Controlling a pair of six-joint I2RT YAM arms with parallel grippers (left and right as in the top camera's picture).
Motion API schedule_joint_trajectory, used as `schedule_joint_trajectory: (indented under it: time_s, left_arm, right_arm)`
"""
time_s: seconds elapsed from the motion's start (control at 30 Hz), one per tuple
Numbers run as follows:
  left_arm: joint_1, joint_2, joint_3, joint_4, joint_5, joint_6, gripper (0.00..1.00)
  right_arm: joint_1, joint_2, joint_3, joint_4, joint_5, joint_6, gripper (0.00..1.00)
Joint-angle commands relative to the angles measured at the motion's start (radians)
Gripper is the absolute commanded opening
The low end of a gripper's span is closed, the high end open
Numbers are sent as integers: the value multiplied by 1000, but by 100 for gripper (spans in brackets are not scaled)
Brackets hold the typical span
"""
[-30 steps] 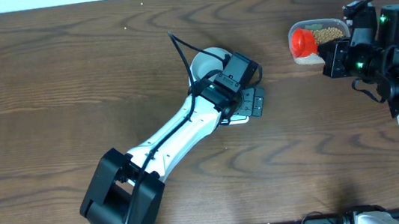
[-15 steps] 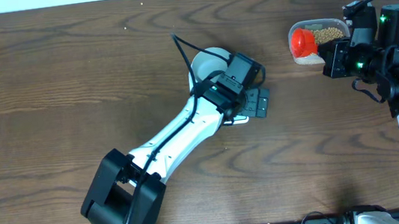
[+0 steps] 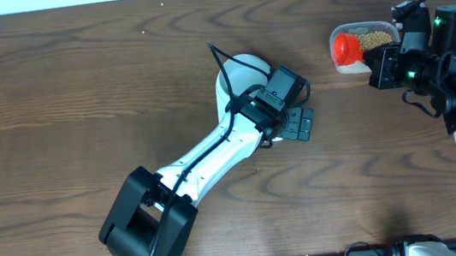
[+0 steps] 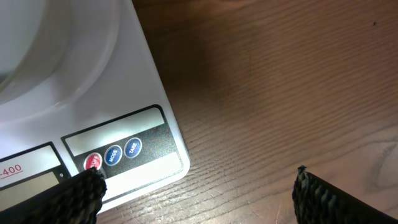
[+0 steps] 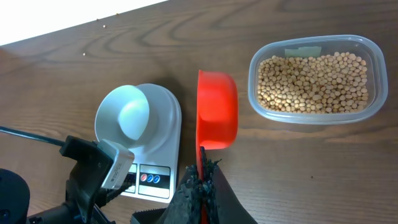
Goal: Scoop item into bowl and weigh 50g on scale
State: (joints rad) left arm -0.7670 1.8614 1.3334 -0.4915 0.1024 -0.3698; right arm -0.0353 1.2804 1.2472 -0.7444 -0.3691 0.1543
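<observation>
Shifted slightly rightward since a second ago, the left gripper (image 4: 198, 180) hovers over the scale's (image 4: 134, 93) button corner, jaws spread wide and holding nothing. The bowl (image 5: 127, 117) sits on the scale. Well right of the scale, the right gripper (image 5: 200, 186) clenches the red scoop's (image 5: 217, 112) handle. Farther right of the scale, the beans (image 5: 314, 81) lie in the clear tub (image 5: 377, 93).

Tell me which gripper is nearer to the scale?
Left. The left gripper hangs open just over the button end of the scale. The right gripper holds the red scoop well off to the side, near the tub of beans.
</observation>
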Motion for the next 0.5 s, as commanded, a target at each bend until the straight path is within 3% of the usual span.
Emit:
schedule_joint_trajectory:
  time_s: [0.0, 0.47]
  left_arm:
    - [2, 15, -11, -7, -13, -9, 98]
    - [2, 16, -74, 35, -66, -9, 98]
  right_arm:
    - [-2, 0, 13, -5, -3, -14, 1]
    - [-3, 0, 13, -8, 1, -21, 1]
